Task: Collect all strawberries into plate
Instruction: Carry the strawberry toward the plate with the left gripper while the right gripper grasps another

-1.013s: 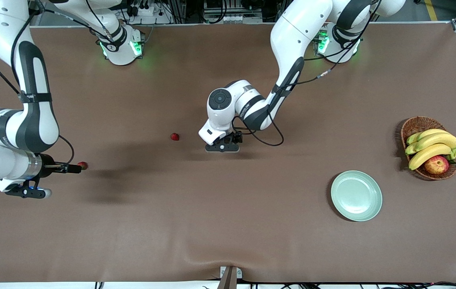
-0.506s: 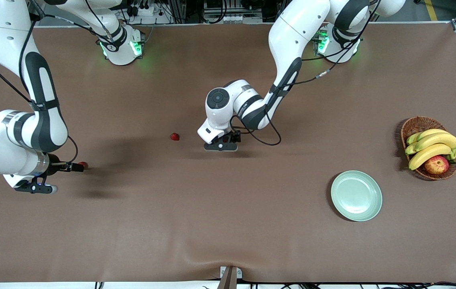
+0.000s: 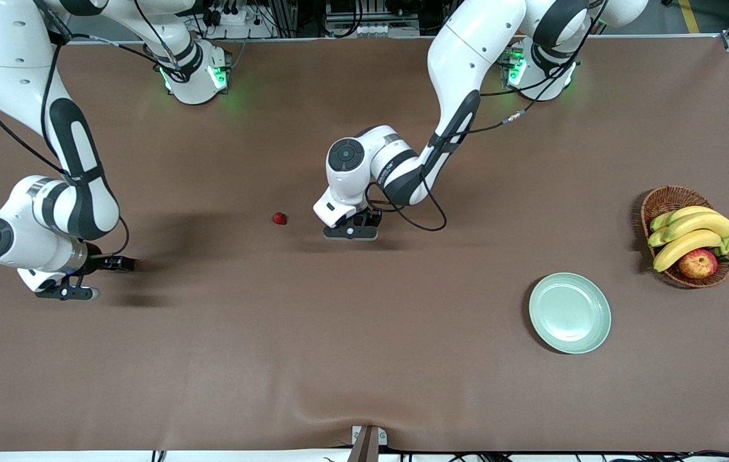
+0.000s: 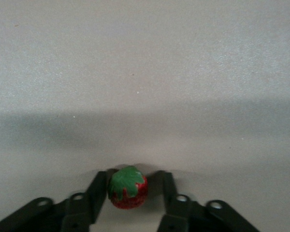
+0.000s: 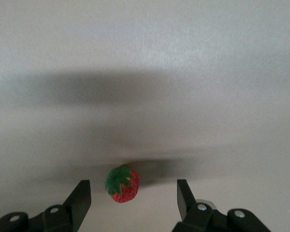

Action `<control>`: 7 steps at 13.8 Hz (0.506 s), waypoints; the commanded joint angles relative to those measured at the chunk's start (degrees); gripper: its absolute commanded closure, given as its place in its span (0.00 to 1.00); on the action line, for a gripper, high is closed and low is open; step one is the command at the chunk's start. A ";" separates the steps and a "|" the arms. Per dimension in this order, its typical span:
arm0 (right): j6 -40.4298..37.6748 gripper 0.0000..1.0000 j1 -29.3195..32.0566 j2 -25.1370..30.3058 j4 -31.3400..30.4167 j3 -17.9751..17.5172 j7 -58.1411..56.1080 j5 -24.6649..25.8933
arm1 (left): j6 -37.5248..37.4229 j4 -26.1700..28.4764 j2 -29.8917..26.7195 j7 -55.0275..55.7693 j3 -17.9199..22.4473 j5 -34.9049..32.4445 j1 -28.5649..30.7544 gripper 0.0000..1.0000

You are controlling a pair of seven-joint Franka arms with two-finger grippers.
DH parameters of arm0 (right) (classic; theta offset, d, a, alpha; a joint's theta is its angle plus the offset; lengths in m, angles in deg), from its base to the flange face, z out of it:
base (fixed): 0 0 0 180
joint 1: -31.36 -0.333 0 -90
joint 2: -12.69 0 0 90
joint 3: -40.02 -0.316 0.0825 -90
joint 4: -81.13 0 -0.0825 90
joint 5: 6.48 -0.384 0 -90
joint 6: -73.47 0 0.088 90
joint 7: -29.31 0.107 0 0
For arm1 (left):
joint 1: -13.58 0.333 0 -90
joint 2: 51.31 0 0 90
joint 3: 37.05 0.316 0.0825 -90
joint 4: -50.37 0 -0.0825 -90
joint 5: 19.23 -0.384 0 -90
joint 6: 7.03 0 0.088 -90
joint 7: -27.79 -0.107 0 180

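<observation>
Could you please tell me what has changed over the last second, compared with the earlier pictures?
The right gripper has drawn toward the right arm's end of the table, its fingers now straddling a strawberry without touching. The left gripper shifted slightly and narrowed around another strawberry, one finger against it, the other just short. The loose strawberry, plate and basket stayed put.

You have no text to read here. The only lettering is a small dark mark on the white forearm of the left arm point(image 3: 387, 172), too small to make out. Nothing else carries a label, brand, number or sign that you can make out.
</observation>
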State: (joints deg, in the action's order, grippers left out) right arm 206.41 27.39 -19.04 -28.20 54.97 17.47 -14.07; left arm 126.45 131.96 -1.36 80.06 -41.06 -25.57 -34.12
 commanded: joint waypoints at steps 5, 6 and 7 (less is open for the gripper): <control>3.19 0.39 0.98 -0.96 -1.94 -1.41 -0.46 -0.14 | -0.76 -0.90 -0.02 1.69 0.49 -0.69 -0.02 1.00; 3.64 0.40 0.98 -1.32 -1.94 -1.41 -0.38 -0.23 | -1.38 -0.90 -0.80 1.78 0.41 -0.69 0.24 1.00; 3.64 0.48 0.89 -1.49 -1.94 -1.50 -0.38 -0.23 | -2.86 -0.90 -1.60 1.78 0.58 -0.60 0.50 1.00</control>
State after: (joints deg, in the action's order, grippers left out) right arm 208.92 27.39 -20.09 -29.77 54.45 17.47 -14.15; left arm 126.14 131.55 -1.45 80.66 -40.86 -25.57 -33.89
